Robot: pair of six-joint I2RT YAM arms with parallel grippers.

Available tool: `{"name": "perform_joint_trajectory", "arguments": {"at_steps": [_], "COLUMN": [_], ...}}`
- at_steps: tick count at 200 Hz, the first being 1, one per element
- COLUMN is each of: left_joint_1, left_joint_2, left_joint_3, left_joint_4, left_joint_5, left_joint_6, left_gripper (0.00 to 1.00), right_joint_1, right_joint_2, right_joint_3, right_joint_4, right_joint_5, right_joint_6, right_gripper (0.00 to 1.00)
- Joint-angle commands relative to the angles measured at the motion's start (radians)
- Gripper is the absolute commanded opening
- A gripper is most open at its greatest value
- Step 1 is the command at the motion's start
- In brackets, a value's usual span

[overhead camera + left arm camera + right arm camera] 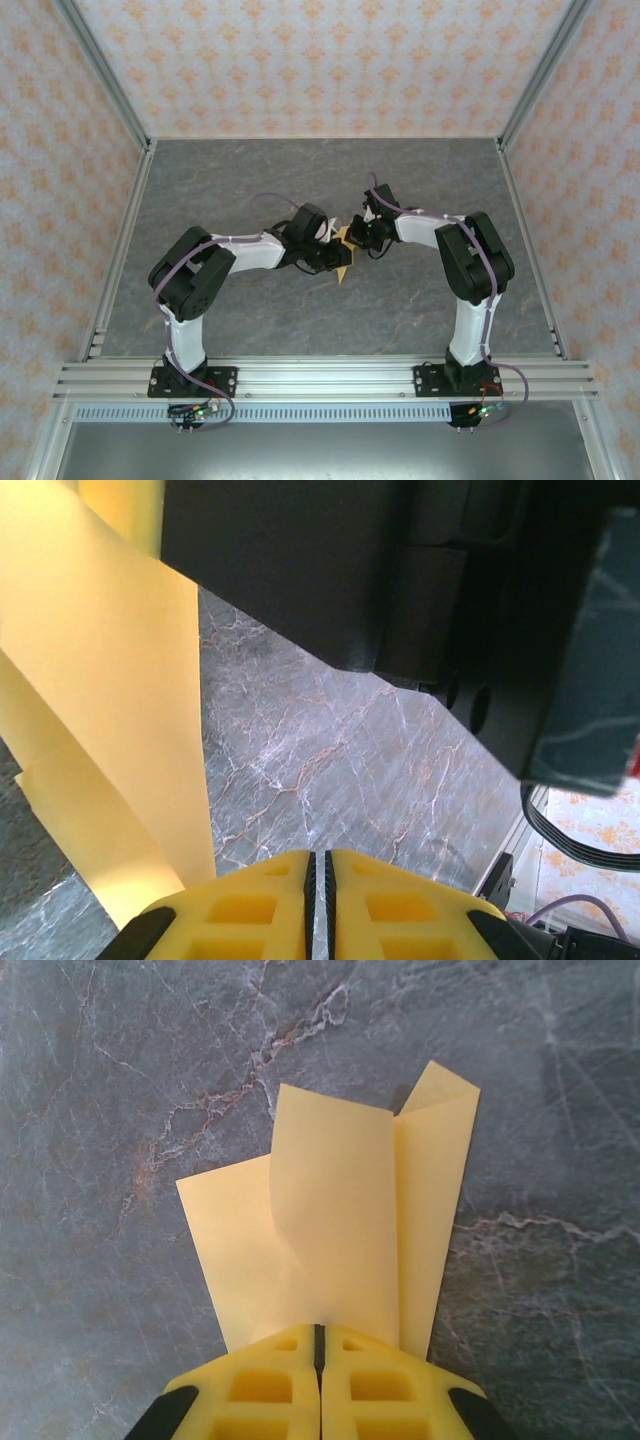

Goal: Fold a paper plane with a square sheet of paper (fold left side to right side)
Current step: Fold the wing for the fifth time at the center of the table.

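Observation:
The yellow-orange paper is folded into narrow overlapping panels, and one curved flap stands up from the rest. My right gripper is shut on its near edge, and the panels fan away over the grey table. In the top view the paper shows as a small pointed piece between both grippers at the table's middle. My left gripper is slightly open, with only bare table seen past its tips. The paper hangs close on its left side. From above, the left gripper and right gripper nearly meet.
The right arm's black wrist body looms directly over the left gripper. The grey marbled tabletop spreads around the arms, bounded by aluminium rails and patterned walls. A cable trails at the right.

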Motion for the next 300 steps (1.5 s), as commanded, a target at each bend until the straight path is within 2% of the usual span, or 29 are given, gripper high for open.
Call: {"name": "perform_joint_trajectory", "arguments": {"at_steps": [1, 223, 257, 277, 300], "left_joint_1": [0.005, -0.026, -0.027, -0.026, -0.028], "left_joint_2": [0.033, 0.103, 0.114, 0.114, 0.108], "left_joint_3": [-0.011, -0.036, -0.036, -0.042, -0.042], "left_joint_4": [0.009, -0.038, -0.105, -0.114, -0.132], "left_joint_5": [-0.019, -0.061, -0.107, -0.126, -0.143], "left_joint_6": [-0.002, -0.018, -0.02, -0.024, -0.017], "left_gripper": [0.13, 0.13, 0.07, 0.04, 0.01], "right_joint_1": [0.005, 0.005, 0.005, 0.005, 0.005], "right_joint_2": [0.033, 0.02, -0.069, -0.132, -0.169], "right_joint_3": [-0.052, -0.024, -0.034, -0.05, -0.084], "right_joint_4": [-0.137, -0.118, -0.074, -0.058, -0.031], "right_joint_5": [0.079, 0.046, 0.046, 0.049, 0.013], "right_joint_6": [-0.02, -0.018, -0.029, -0.046, -0.042], "right_gripper": [0.08, 0.07, 0.07, 0.01, 0.0]}}
